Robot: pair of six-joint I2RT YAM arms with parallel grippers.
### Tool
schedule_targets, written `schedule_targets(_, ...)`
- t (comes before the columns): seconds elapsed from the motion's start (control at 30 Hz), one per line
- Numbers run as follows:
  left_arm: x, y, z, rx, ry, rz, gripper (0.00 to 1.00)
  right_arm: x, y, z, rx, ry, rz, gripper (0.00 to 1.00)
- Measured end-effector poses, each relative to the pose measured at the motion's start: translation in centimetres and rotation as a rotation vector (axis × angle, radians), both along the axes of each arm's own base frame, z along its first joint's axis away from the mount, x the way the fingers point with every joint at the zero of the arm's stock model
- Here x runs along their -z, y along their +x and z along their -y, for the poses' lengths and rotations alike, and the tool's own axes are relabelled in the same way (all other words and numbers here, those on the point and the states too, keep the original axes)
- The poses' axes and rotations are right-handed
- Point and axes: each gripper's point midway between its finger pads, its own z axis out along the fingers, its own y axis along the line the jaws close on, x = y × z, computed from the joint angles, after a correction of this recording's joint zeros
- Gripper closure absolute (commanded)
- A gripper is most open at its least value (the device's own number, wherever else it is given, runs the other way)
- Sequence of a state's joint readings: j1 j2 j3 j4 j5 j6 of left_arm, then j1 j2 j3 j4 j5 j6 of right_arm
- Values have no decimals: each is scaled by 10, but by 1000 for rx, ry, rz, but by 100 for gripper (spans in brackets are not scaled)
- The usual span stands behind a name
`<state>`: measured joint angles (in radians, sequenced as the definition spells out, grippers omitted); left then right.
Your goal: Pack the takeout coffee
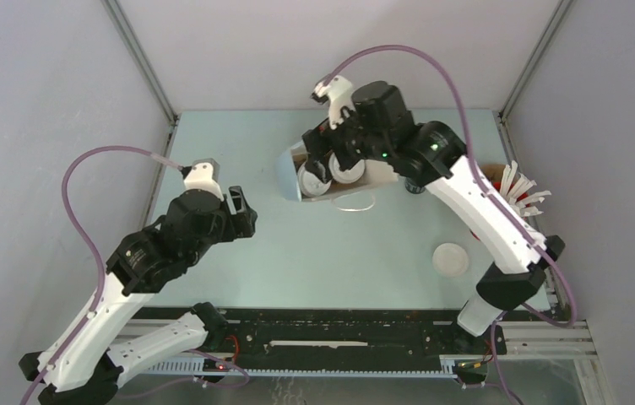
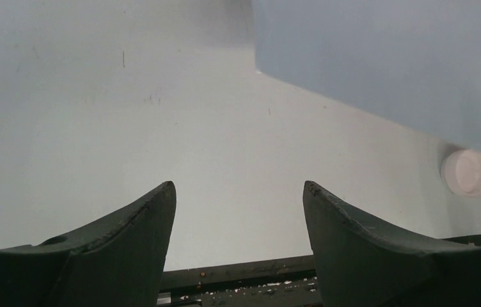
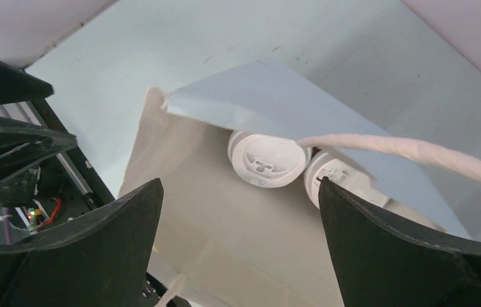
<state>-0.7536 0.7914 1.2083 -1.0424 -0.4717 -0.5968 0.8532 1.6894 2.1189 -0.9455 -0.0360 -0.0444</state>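
Right claw [image 3: 238, 192] spread fully wide and holding nothing, I'm hanging over the pale blue paper bag [image 3: 276, 96] on the worktop [image 3: 161, 51] with two white-lidded coffee cups [image 3: 268, 158] inside, and I'd pinch its twisted paper handle [image 3: 417, 153], since thin paper likely crumples.

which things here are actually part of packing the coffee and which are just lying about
Part of the job:
- paper bag, standing upright
- two lidded cups inside it
- right gripper, open at the bag's mouth

Lying about:
- loose white lid, apart from the bag
- white sticks at the right edge, possibly stirrers
- left gripper, open, holding nothing
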Motion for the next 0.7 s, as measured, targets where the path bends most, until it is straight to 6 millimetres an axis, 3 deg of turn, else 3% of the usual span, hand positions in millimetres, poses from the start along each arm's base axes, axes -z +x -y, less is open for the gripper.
schedule_targets(0.17, -1, 10, 4, 4, -8, -3, 23, -20, -7, 12, 7, 61, 5, 2)
schedule_targets(0.27, -10, 17, 10, 26, -21, -8, 23, -10, -5, 3, -1, 59, -33, 3)
schedule_targets(0.5, -48, 28, 50, 169, -148, 38, 24, 26, 1, -9, 16, 12, -132, 5)
schedule_targets(0.7, -55, 25, 53, 193, -180, 47, 25, 46, -7, -9, 19, -7, -193, 5)
